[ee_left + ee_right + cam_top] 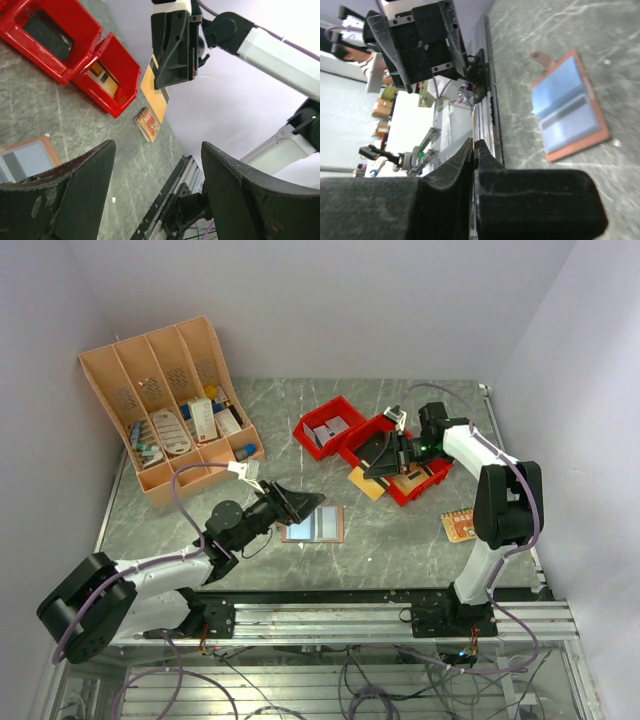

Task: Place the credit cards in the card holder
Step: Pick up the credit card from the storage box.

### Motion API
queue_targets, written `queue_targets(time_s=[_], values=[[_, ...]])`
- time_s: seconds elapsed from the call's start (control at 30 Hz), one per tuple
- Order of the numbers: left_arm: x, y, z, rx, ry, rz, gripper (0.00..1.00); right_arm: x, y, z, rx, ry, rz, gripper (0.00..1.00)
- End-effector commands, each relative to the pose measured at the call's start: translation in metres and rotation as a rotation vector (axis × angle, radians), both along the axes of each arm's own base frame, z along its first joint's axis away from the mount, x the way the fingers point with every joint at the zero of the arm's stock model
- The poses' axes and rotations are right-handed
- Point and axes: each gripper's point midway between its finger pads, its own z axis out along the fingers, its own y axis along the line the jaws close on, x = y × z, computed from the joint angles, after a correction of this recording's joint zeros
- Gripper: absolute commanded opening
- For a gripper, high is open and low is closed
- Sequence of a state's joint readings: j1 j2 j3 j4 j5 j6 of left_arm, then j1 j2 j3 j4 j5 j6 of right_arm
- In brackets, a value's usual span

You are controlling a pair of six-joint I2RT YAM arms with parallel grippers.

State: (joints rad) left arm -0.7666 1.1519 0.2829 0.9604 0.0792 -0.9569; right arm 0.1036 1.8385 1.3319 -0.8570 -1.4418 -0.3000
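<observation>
Midway, the right end effector (170, 82) pinches an orange credit card (156, 96) aloft; the card holder (315, 525) lies open on the desk (400, 535) beside the wide-open left end effector (303, 502). Next, presumably: pass it to the left end effector.

Free tabletop (385, 528) between card holder (318, 525) and red bins (352, 410); left hand (303, 508) beside holder.
</observation>
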Motion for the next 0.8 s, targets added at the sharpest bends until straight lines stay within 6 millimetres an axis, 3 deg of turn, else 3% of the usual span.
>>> queue_targets(time_s=[0.0, 0.17, 0.23, 0.47, 0.77], values=[[-0.005, 0.010, 0.028, -0.122, -0.023, 0.007, 0.80, -0.020, 0.023, 0.027, 0.134, -0.002, 0.099, 0.00], [-0.005, 0.003, 0.045, -0.178, -0.012, -0.025, 0.78, -0.037, 0.040, 0.038, 0.162, -0.018, 0.171, 0.00], [-0.005, -0.007, 0.050, -0.178, -0.027, -0.060, 0.73, -0.044, 0.046, 0.041, 0.164, -0.018, 0.197, 0.00], [0.003, -0.029, 0.050, -0.183, -0.054, -0.126, 0.53, -0.053, 0.052, 0.048, 0.168, -0.036, 0.227, 0.00], [0.003, -0.042, 0.045, -0.174, -0.055, -0.182, 0.41, -0.063, 0.060, 0.045, 0.163, -0.036, 0.264, 0.00]])
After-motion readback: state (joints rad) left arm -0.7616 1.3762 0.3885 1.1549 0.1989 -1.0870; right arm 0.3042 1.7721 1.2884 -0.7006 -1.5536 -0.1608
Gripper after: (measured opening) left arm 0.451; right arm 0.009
